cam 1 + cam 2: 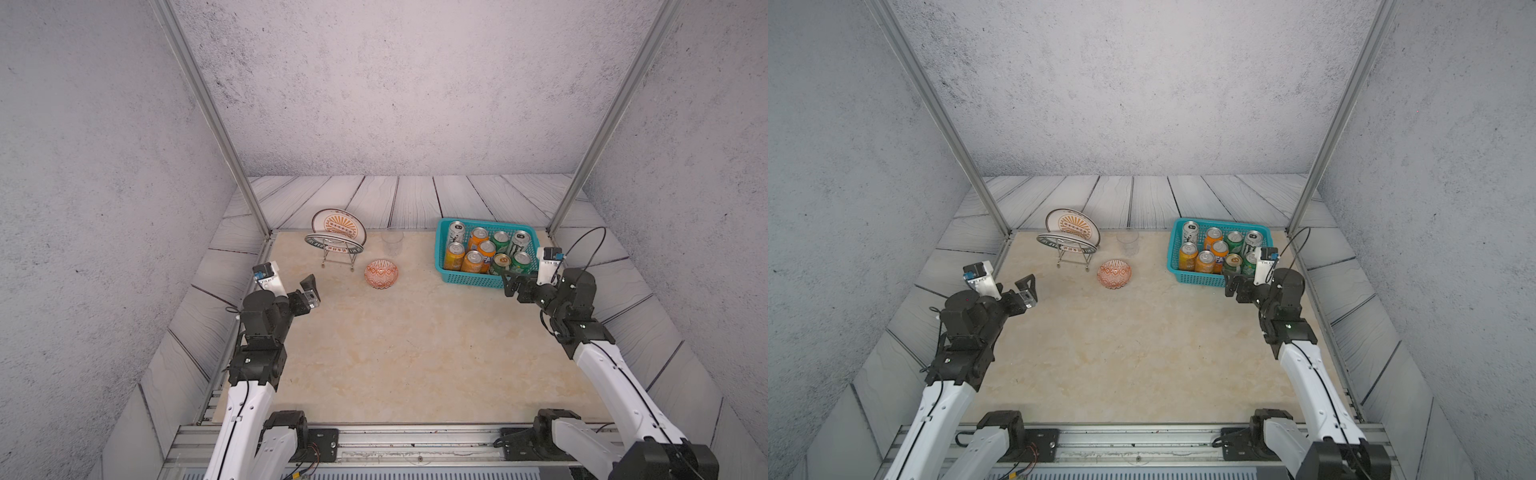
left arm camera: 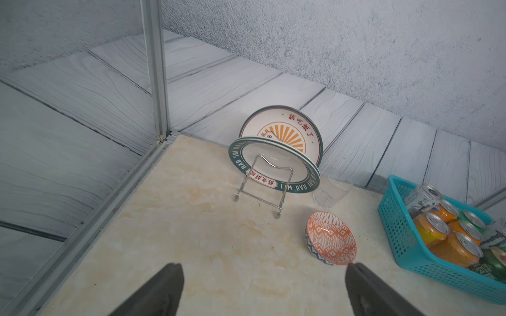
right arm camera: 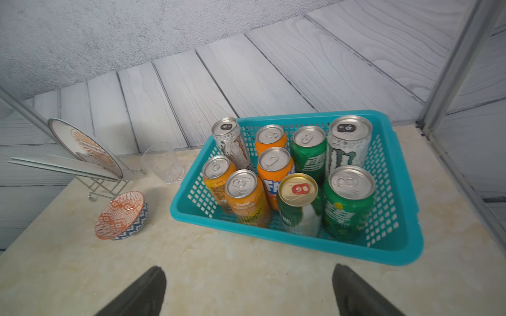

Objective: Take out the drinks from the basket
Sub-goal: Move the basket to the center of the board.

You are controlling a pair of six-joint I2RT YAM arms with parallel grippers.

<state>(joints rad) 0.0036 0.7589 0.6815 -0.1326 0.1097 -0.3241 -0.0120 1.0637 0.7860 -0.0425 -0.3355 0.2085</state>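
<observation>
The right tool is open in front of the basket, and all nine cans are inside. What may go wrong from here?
The cans stand packed together, so the right tool may not fit its fingers between them and could topple a neighbour.
The basket looks light; lifting a wedged can may drag it.
The cup stands near the basket; a careless swing might hit it.

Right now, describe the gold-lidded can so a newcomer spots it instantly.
Find the turquoise mesh basket at the far right corner of the table. In its row nearest the robot, the gold-lidded can sits between an orange can and a silver-topped green can. It alone has a gold lid with a red tab; every other lid is silver.
</observation>
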